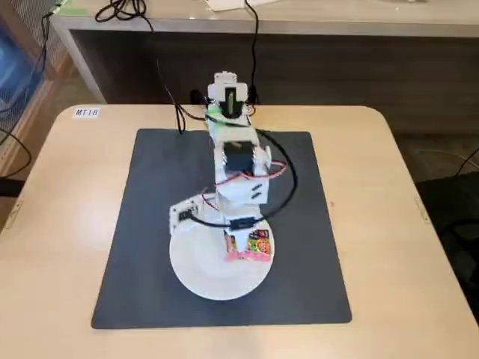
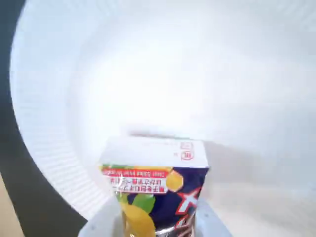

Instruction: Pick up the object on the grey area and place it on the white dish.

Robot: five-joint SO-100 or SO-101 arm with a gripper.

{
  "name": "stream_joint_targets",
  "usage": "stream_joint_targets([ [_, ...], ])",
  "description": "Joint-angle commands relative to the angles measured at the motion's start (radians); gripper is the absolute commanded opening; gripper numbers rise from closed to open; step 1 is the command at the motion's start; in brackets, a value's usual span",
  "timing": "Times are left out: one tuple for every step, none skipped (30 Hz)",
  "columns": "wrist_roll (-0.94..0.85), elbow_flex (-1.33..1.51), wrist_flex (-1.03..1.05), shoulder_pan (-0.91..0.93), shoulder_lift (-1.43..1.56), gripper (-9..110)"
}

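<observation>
The snack packet (image 1: 250, 244), pink and purple with yellow and red print, sits in my gripper (image 1: 247, 233) over the upper right part of the white dish (image 1: 209, 271). The dish lies on the front half of the grey mat (image 1: 150, 217). In the wrist view the packet (image 2: 155, 197) stands between white fingers at the bottom edge, with my gripper (image 2: 157, 228) shut on it. The dish (image 2: 197, 74) fills the view behind it. A strip of mat (image 2: 7, 148) shows at the left. I cannot tell whether the packet touches the dish.
The mat lies on a beige table (image 1: 374, 187) with a label (image 1: 87, 112) at its back left corner. The arm's base (image 1: 228, 97) stands at the mat's back edge, with black cables (image 1: 176, 112) running off behind it. A desk edge (image 1: 299, 26) runs along the back.
</observation>
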Motion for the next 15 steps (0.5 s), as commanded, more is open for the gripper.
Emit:
stream_joint_targets([
  [-0.038, 0.074, 0.009, -0.009, 0.025, 15],
  [-0.043, 0.11, 0.009, -0.009, 0.054, 21],
  [-0.046, 0.149, 0.009, -0.012, 0.086, 28],
  [-0.04, 0.178, 0.009, -0.012, 0.117, 31],
  [-0.026, 0.218, 0.009, -0.008, 0.161, 32],
  [-0.021, 0.265, 0.009, -0.005, 0.221, 34],
  [-0.018, 0.308, 0.009, -0.003, 0.29, 34],
  [-0.014, 0.351, 0.009, -0.003, 0.368, 35],
  [-0.009, 0.385, 0.009, -0.003, 0.453, 36],
  [-0.006, 0.402, 0.009, -0.003, 0.532, 36],
  [-0.005, 0.403, 0.009, -0.003, 0.607, 36],
  [-0.006, 0.403, 0.008, -0.005, 0.684, 36],
  [-0.009, 0.394, 0.008, -0.006, 0.761, 34],
  [-0.003, 0.391, 0.006, -0.006, 0.842, 31],
  [0.003, 0.391, 0.005, -0.005, 0.919, 24],
])
